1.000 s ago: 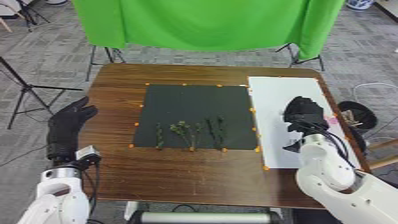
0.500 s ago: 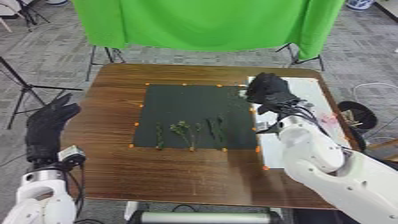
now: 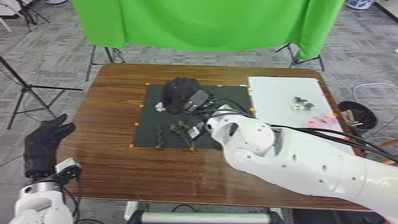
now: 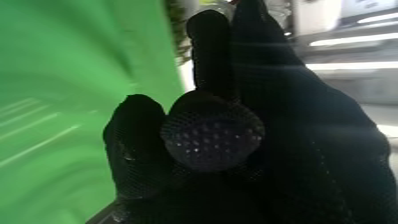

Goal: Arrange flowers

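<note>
"Start with the head view. Where's the right hand (image 3: 182, 92)?"

"Above the far left part of the dark mat (image 3: 235, 95), its arm crossing the white sheet (image 3: 275, 100) near its close end. A white flower (image 3: 160, 107) pokes out at its left side — I'd call that grasped, though the glove hides most of the grip."

"And the other flowers?"

"Pink flowers (image 3: 322, 121) lie on the white sheet, towards its right edge. A small cluster of white-and-green flowers (image 3: 303, 104) lies farther back on the same sheet. Down on the mat there's a slim green sprig (image 3: 160, 136), and a leafy sprig (image 3: 180, 129) just to its right, near the arm."

"The left hand (image 3: 44, 137)?"

"Off past the left edge of the wooden surface (image 3: 160, 175), relaxed, thumb apart from the fingers, nothing in it."

"Anything around the surface?"

"A green cloth (image 3: 209, 25) hangs beyond the far edge, and a dark bin (image 3: 369, 120) stands by the right side with stems in it."

"Now the right wrist view."

"The right hand (image 4: 284, 125) has its thumb folded in against the glove, with two fingers reaching out long and close together. At their tips there's something blurry and dark olive-grey — too cut off for me to name. The green cloth stands out behind."
</note>
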Controlling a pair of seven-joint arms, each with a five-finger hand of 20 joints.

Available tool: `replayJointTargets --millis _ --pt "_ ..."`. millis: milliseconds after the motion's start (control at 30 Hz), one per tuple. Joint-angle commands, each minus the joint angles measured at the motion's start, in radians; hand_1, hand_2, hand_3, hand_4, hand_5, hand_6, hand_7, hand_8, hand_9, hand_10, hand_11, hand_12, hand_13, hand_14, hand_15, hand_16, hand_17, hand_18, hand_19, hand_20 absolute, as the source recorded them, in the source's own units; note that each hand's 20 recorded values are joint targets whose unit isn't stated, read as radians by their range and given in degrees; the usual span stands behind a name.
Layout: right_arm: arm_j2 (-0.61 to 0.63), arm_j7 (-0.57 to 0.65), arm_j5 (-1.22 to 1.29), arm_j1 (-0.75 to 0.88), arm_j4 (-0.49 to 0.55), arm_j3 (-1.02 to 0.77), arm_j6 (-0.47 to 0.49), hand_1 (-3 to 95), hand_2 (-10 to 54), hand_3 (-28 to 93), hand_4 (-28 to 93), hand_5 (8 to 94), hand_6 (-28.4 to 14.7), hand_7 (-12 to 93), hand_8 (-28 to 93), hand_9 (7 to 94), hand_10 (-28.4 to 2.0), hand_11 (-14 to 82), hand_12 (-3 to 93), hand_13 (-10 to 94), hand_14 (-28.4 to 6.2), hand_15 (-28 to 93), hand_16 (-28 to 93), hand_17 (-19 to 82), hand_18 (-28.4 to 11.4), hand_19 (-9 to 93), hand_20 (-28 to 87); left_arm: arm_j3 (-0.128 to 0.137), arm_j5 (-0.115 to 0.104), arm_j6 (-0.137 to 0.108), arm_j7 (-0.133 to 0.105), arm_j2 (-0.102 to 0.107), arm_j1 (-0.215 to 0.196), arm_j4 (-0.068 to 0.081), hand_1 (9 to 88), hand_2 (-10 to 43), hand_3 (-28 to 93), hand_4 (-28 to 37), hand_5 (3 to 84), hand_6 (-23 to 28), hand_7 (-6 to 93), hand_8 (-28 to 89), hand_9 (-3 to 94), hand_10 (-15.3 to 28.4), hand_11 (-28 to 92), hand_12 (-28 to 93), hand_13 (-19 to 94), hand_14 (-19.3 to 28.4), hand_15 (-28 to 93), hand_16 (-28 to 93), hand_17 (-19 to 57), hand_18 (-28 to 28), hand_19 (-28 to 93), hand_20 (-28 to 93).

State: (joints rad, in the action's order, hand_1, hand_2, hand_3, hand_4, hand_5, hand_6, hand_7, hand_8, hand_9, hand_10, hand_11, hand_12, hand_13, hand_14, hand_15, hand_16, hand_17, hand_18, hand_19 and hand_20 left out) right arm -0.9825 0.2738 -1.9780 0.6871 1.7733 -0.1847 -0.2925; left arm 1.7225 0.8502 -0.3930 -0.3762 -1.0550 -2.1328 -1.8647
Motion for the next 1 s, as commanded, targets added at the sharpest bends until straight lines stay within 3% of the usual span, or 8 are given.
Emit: replayJointTargets --millis 33,400,767,1000 --pt "-0.145 -0.051 -0.02 -0.04 -0.066 0.064 0.083 58.4 -9.5 65 -17 79.7 2.3 21 4 88.1 -10.5 4.4 33.0 93 -0.3 60 30 70 -8.3 93 50 -0.057 0.006 0.021 0.017 0.004 0.045 0.01 21.8 29.1 69 -28.3 56.0 3.1 13.4 -9 57.4 15.3 19 8 45 16.1 23 -6 12.8 8.5 6 17" --pt "-0.258 -0.055 -0.072 -0.049 -0.18 0.112 0.137 58.3 -9.5 64 -17 79.3 2.8 22 3 87.6 -10.1 4.3 32.4 93 -0.2 60 30 70 -8.5 93 51 -0.103 0.002 0.042 0.005 0.007 0.079 0.005 22.4 27.5 70 -28.3 55.5 3.1 13.4 -9 57.0 15.0 20 8 45 16.1 23 -6 12.5 8.6 6 17" --pt "-0.304 0.016 -0.104 -0.021 -0.264 0.098 0.172 58.1 -9.5 64 -18 78.8 3.2 22 3 87.5 -10.1 4.3 31.9 93 -0.2 60 30 70 -8.4 93 51 -0.129 -0.001 0.054 -0.005 -0.012 0.081 -0.002 22.7 27.4 70 -28.3 55.5 3.1 13.4 -9 56.9 15.0 20 8 45 16.3 23 -6 12.4 8.6 7 17" --pt "-0.31 0.03 -0.14 -0.005 -0.318 0.087 0.206 58.0 -9.5 64 -18 78.4 3.1 22 2 86.9 -10.0 4.3 31.1 93 -0.4 60 30 70 -8.4 93 51 -0.149 0.009 0.062 -0.003 -0.017 0.092 -0.004 22.6 27.0 70 -28.3 55.3 3.2 13.3 -9 56.9 15.0 20 8 45 16.3 23 -6 12.3 8.8 7 17"
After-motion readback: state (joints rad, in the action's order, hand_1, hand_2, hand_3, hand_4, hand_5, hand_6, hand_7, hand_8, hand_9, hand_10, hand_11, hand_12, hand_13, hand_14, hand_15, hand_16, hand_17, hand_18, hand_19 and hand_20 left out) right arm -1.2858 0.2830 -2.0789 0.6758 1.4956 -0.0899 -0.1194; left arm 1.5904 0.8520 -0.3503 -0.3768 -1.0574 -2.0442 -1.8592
